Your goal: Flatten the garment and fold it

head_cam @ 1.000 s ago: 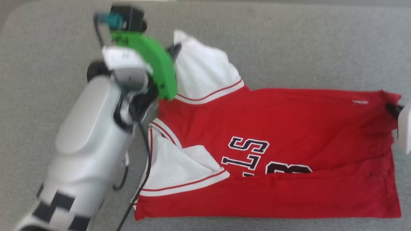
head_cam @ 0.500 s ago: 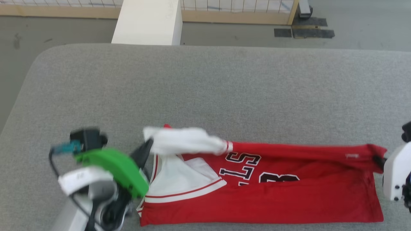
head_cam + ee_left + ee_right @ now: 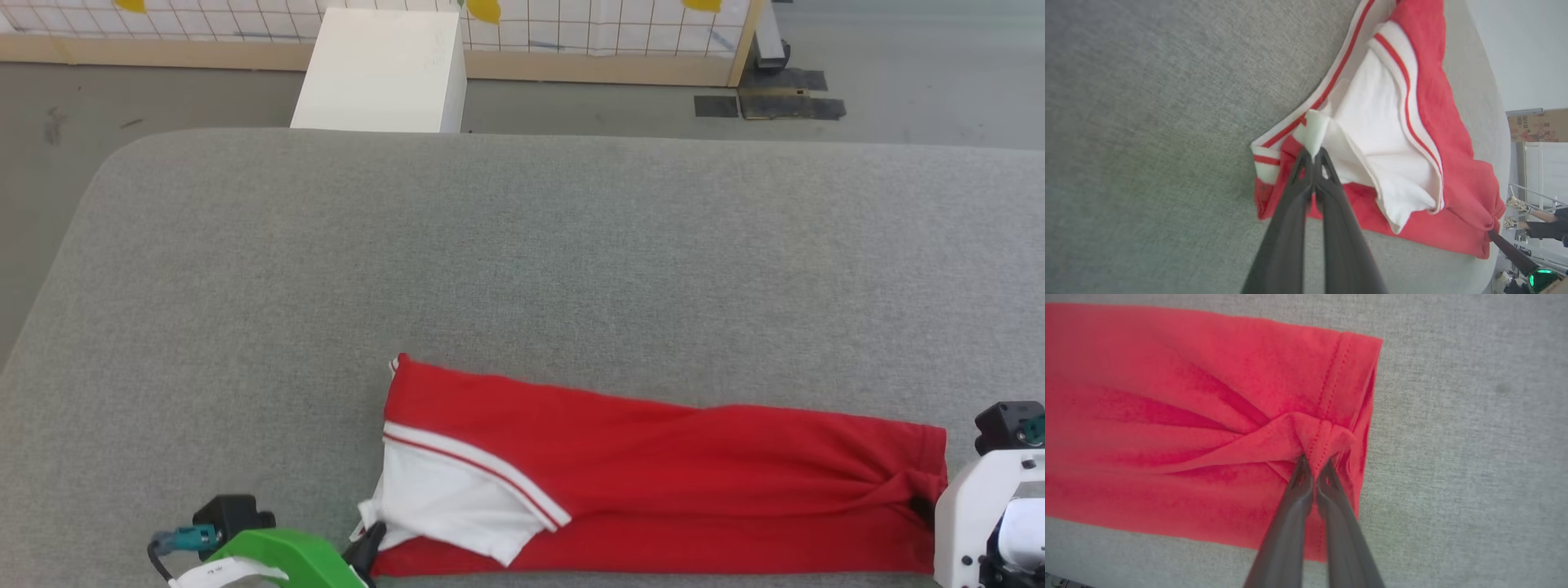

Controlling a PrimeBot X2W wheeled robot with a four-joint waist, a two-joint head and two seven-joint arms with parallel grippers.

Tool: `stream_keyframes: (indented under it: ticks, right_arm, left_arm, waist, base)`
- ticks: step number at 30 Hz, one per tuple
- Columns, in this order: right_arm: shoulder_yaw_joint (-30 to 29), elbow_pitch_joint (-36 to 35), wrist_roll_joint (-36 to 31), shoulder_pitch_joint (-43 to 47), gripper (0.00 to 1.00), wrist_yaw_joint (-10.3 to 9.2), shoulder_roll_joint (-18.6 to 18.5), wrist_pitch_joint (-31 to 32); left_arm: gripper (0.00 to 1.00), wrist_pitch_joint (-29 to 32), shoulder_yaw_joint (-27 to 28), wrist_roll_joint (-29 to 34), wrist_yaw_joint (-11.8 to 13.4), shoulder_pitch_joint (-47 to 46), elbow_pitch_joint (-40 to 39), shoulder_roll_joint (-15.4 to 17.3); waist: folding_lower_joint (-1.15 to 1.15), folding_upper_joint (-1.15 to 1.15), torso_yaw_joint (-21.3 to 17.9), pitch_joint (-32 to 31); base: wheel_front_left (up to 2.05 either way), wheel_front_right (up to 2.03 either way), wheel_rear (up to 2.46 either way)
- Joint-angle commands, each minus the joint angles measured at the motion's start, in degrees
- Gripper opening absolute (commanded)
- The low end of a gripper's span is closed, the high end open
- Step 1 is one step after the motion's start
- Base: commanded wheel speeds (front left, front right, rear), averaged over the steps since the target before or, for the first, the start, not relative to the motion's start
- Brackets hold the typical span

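On the head view I see the garment (image 3: 653,465) lying as a long red band along the near edge of the grey desk (image 3: 522,245), with one white sleeve (image 3: 449,498) on top at its left end. My left tool (image 3: 371,545) sits at that sleeve end and my right tool (image 3: 922,510) at the opposite end. On the left wrist view, the left tool's fingers are pressed together, pinching a white fold of the sleeve. On the right wrist view, the right tool is clamped on a bunched bit of the red hem (image 3: 1327,433), creases fanning from it.
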Motion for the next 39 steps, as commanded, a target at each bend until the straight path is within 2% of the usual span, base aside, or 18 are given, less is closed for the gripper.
stream_keyframes:
  ticks: [1,2,3,4,8,15,18,20,23,27,29,33,39]
  right_arm:
    - [0.04,0.9,-0.61,0.41,0.0,-0.1,0.56,-0.78]
    - [-0.06,1.24,-0.72,0.29,0.0,-0.1,0.74,-1.21]
    - [-0.05,1.59,-0.72,0.18,0.41,-0.1,0.84,-1.49]
    - [-0.17,1.65,-0.65,0.08,1.0,-0.1,0.88,-1.87]
    - [-1.51,0.39,0.35,0.6,1.0,-0.1,0.59,-2.42]
    - [-7.24,-5.41,2.58,4.0,1.0,-0.1,-1.49,-1.45]
    - [-9.55,-7.3,3.57,4.51,1.0,-0.1,-2.2,-1.07]
    - [-11.08,-8.09,4.42,4.3,1.0,-0.1,-2.24,-0.9]
    - [-11.15,-8.79,4.95,3.63,1.0,-0.1,-3.04,-0.35]
    - [-7.62,-7.09,5.76,2.68,1.0,-0.1,-4.74,0.64]
    - [-4.88,-5.84,6.88,2.02,1.0,-0.1,-5.52,0.43]
    - [-0.22,-2.41,8.75,0.9,1.0,-0.1,-6.91,-0.51]
    - [6.12,1.85,10.21,-1.09,1.0,-0.1,-8.08,-2.3]
  left_arm:
    - [0.0,-0.43,0.35,-0.48,-0.56,-0.28,1.22,-0.05]
    - [0.09,-0.55,0.34,-0.43,-0.72,-0.56,1.91,-0.08]
    - [0.48,-0.56,0.27,-0.2,-0.73,-0.96,2.55,0.04]
    - [1.0,-0.54,0.23,0.04,-0.67,-1.23,2.84,0.24]
    - [1.0,0.27,-0.06,1.75,0.29,-1.95,2.19,2.28]
    - [1.0,0.29,1.44,6.38,4.48,-2.49,-6.19,7.23]
    - [1.0,-4.37,2.68,11.3,4.03,-4.25,-9.9,9.74]
    - [1.0,-8.54,2.94,14.53,2.77,-5.74,-10.99,10.55]
    - [1.0,-17.7,2.99,21.39,0.85,-8.15,-10.28,11.67]
    - [1.0,-29.46,2.77,27.01,-0.52,-10.18,-6.89,10.0]
    - [1.0,-32.2,2.26,30.85,-0.84,-11.08,-5.12,9.9]
    - [1.0,-33.45,1.99,35.38,-2.23,-12.56,-4.17,7.27]
    - [1.0,-33.52,5.01,39.52,-4.91,-13.07,-4.24,2.55]
  waist:
    - [0.01,0.0,-0.28,-0.31]
    - [0.01,0.0,-0.36,-0.41]
    - [0.01,0.0,-0.46,-0.59]
    - [0.01,0.0,-0.54,-0.78]
    - [0.01,0.0,-0.59,-1.55]
    - [0.01,0.0,-0.19,-2.39]
    - [0.01,0.0,0.09,-2.11]
    - [0.01,0.0,0.36,-1.79]
    - [0.01,0.0,0.49,-0.97]
    - [0.01,0.0,0.67,0.01]
    - [0.01,0.0,0.73,0.52]
    - [0.01,0.0,1.24,1.63]
    - [0.01,0.0,1.65,2.65]
  base:
    - [0.0,0.0,0.0]
    - [0.0,0.0,0.0]
    - [0.0,0.0,0.0]
    - [0.0,0.0,0.0]
    - [0.0,0.0,0.0]
    - [0.0,0.0,0.0]
    - [0.0,0.0,0.0]
    - [0.0,0.0,0.0]
    - [0.0,0.0,0.0]
    - [0.0,0.0,0.0]
    - [0.0,0.0,0.0]
    - [0.0,0.0,0.0]
    - [0.0,0.0,0.0]
